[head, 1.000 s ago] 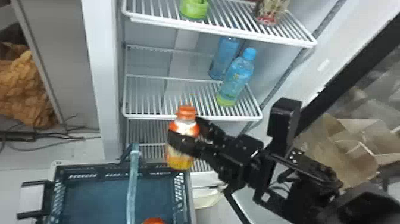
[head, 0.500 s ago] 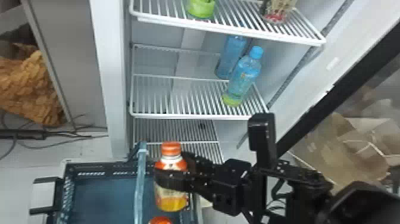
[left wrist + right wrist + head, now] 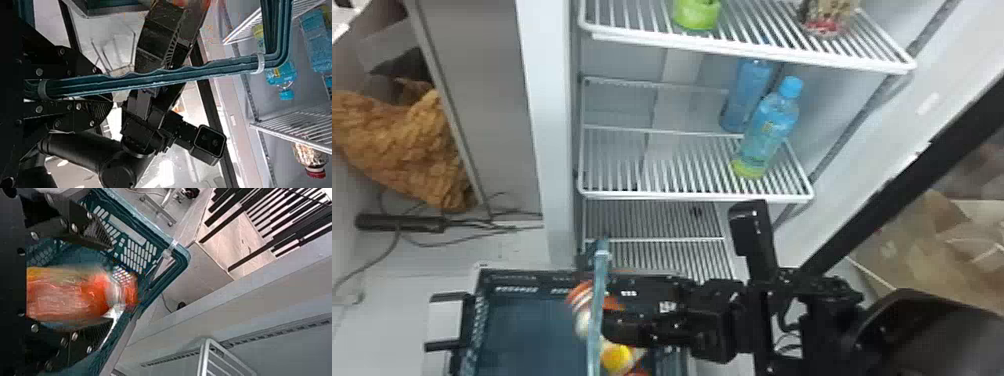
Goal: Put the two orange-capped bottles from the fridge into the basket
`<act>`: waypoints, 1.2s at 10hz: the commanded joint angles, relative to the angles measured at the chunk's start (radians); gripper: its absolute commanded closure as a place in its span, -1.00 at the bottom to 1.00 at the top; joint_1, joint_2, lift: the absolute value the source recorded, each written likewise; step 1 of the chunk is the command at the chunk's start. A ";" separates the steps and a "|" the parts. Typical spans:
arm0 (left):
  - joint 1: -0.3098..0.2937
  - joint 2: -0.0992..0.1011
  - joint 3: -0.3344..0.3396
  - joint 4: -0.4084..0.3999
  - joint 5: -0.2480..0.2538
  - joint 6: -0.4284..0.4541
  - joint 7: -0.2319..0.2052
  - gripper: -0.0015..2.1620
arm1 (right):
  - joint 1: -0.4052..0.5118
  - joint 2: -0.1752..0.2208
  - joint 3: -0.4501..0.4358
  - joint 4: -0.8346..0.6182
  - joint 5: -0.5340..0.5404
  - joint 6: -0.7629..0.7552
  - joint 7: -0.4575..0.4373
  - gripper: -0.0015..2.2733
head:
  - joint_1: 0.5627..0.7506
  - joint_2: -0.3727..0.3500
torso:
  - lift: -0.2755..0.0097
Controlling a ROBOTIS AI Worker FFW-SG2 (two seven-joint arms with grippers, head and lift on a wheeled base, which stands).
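In the head view my right gripper [image 3: 617,305] is at the basket [image 3: 532,280], its fingers spread apart. Between and beside them an orange-capped bottle [image 3: 582,320] leans, blurred, partly behind the raised handle [image 3: 599,300]. A second orange cap [image 3: 638,373] shows lower in the basket. From the right wrist, the bottle [image 3: 78,293] lies between the right gripper's [image 3: 111,286] open fingers, with gaps on both sides. In the left wrist view my left gripper [image 3: 107,94] is shut on the basket handle [image 3: 156,78].
Two blue-capped bottles [image 3: 767,130] stand on the fridge's middle shelf [image 3: 692,197]. Overhead, the upper shelf [image 3: 757,52] holds a green container [image 3: 697,12] and a red-based item [image 3: 827,20]. The fridge's left wall [image 3: 547,125] rises behind the basket.
My right gripper has moved left and down to the basket, and its fingers have opened around the bottle. The bottle, upright before, now leans. The head view has shifted slightly.
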 commanded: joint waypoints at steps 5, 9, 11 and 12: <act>0.000 0.000 0.002 0.000 -0.001 0.000 0.000 0.11 | 0.031 0.008 -0.023 -0.007 0.033 -0.162 0.004 -0.91 | 0.41 -0.60 | -0.72; 0.000 0.000 0.000 0.000 0.001 -0.007 0.000 0.11 | 0.223 0.080 -0.115 -0.108 0.115 -0.670 -0.125 -0.91 | 0.41 -0.72 | -0.72; 0.000 0.000 0.000 0.000 0.001 -0.007 0.000 0.11 | 0.287 0.101 -0.127 0.000 0.107 -1.011 -0.177 -0.91 | 0.41 -0.84 | -0.72; 0.000 0.000 0.000 0.000 -0.001 -0.007 0.000 0.11 | 0.309 0.109 -0.127 0.059 0.107 -1.168 -0.211 -0.91 | 0.41 -0.92 | -0.72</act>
